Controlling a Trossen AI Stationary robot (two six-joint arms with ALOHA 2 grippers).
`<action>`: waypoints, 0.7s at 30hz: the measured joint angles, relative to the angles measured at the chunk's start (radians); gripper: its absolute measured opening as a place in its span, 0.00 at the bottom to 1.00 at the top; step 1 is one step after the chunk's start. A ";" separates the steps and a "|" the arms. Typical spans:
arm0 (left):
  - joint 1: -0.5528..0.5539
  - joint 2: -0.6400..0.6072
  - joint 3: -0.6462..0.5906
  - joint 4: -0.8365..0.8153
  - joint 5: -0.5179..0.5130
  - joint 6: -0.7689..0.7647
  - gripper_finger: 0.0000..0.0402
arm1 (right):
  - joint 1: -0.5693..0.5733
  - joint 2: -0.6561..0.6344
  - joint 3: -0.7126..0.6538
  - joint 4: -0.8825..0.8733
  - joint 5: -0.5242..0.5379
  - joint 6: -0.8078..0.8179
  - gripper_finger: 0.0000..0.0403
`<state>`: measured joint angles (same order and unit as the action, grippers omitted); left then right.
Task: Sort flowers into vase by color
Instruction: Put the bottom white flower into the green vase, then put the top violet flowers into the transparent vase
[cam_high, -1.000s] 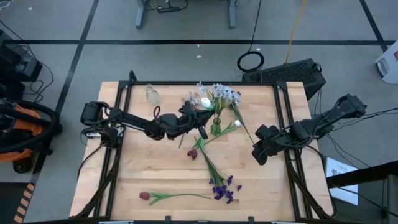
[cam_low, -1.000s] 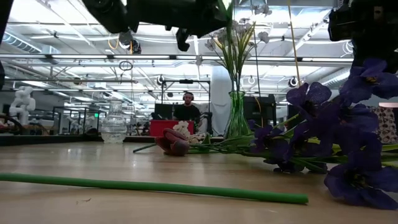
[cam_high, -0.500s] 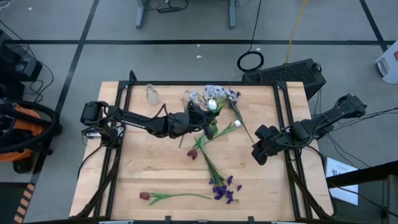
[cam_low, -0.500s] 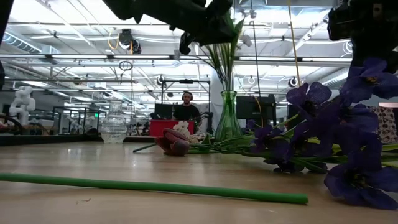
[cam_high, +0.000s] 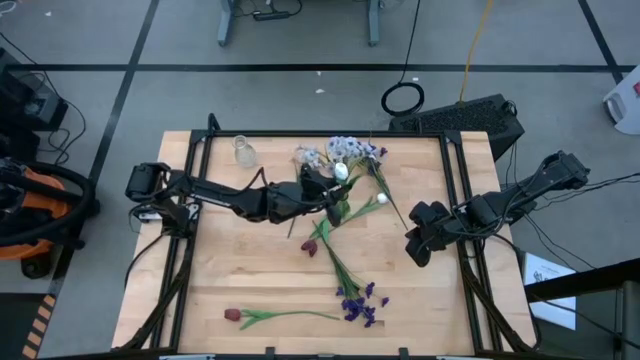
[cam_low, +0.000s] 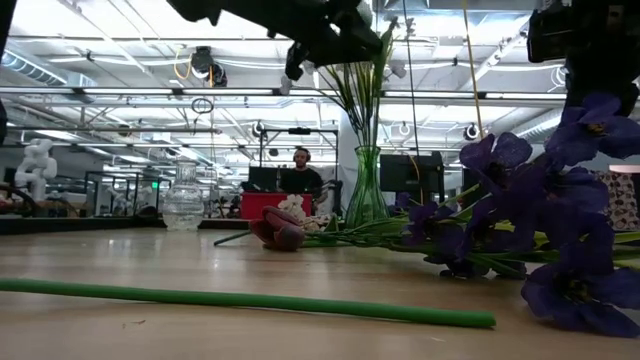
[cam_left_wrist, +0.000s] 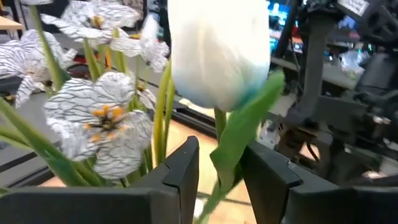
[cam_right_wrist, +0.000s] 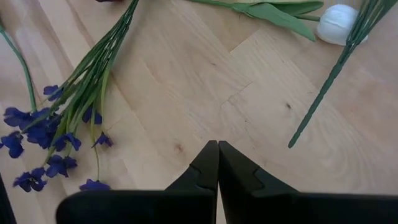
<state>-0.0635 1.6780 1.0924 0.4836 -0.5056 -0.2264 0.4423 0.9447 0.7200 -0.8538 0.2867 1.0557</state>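
Note:
My left gripper (cam_high: 328, 188) hangs over the table's middle, above the green glass vase (cam_low: 367, 186), and is part open around a white tulip (cam_left_wrist: 217, 50). The vase holds pale white-lilac striped flowers (cam_left_wrist: 99, 118), whose heads also show in the high view (cam_high: 347, 149). On the table lie another white tulip (cam_high: 381, 198), a purple-blue cluster (cam_high: 358, 302) and two dark red tulips (cam_high: 310, 245) (cam_high: 232, 315). My right gripper (cam_high: 418, 246) hovers shut near the table's right edge, above bare wood (cam_right_wrist: 186, 93). My left gripper has the white tulip's green stem (cam_left_wrist: 219, 163) just below the bud, loose between its two fingers (cam_left_wrist: 181, 167), with a leaf beside it. The bud stands beyond the fingertips, lifted clear of the table beside the striped flowers. Where the stem's lower end goes is hidden.
A small clear glass vase (cam_high: 243, 151) stands near the table's far left part. A long green stem (cam_low: 250, 300) lies along the near edge. A person sits in the room beyond the table (cam_low: 300, 178). Bare wood lies at the near left.
My left gripper has carried the white tulip a little toward the table's right, up to the bunch in the green vase, then nearly stopped. The vase and its bunch have shifted slightly toward the left. My right arm has kept still.

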 joint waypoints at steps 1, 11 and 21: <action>-0.004 -0.011 0.000 -0.019 0.000 0.000 0.30 | 0.000 0.000 0.000 0.000 0.000 -0.006 0.00; -0.030 -0.129 0.000 -0.290 0.000 -0.023 0.30 | -0.057 0.000 0.000 0.017 0.029 -0.096 0.00; -0.079 -0.216 0.000 -0.657 0.004 -0.207 0.30 | -0.245 0.000 0.000 0.020 0.074 -0.167 0.04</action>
<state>-0.1426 1.4625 1.0920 -0.1737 -0.5014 -0.4331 0.1976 0.9443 0.7200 -0.8337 0.3608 0.8884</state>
